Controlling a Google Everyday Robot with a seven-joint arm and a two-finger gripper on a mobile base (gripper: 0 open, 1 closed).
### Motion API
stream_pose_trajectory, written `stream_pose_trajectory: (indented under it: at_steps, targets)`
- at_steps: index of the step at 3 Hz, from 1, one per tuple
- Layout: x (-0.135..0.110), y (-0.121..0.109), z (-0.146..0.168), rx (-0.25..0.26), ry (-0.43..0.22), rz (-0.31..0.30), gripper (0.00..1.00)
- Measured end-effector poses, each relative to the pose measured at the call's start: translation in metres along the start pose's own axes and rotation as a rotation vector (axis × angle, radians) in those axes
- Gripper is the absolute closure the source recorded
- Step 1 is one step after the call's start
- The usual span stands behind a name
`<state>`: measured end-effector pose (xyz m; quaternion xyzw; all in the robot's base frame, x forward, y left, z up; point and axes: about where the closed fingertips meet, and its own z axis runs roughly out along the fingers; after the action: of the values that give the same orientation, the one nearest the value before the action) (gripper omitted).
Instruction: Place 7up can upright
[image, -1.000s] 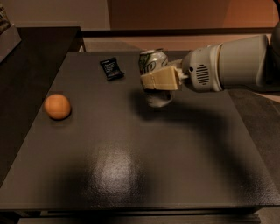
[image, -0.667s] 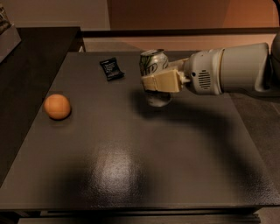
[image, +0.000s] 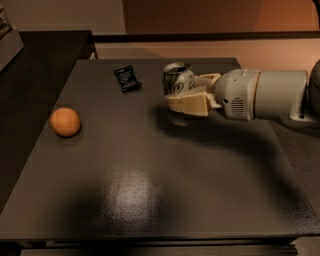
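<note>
The 7up can (image: 176, 80) is held upright just above the dark table (image: 150, 190) near its far middle, silver with a shiny top rim. My gripper (image: 181, 96) reaches in from the right, and its cream fingers (image: 189, 105) sit on either side of the can's lower body. The can's bottom half is partly hidden behind the near finger. The grey arm stretches off to the right edge.
An orange ball (image: 65, 121) lies at the left of the table. A small black packet (image: 127, 79) lies at the back, left of the can. A darker counter (image: 35, 55) adjoins the table on the left.
The arm has shifted slightly to the right. The can is still held between the fingers.
</note>
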<state>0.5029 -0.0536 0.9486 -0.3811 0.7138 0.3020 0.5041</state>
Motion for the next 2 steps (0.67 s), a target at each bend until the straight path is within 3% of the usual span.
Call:
stream_pose_trajectory:
  at_steps: [1,2]
  targets:
    - [0.0122,-0.0003,0.0008,-0.004,-0.036,-0.037,1.00]
    - [0.0217,-0.0022,0.0027,-0.012,-0.072,-0.027,1.00]
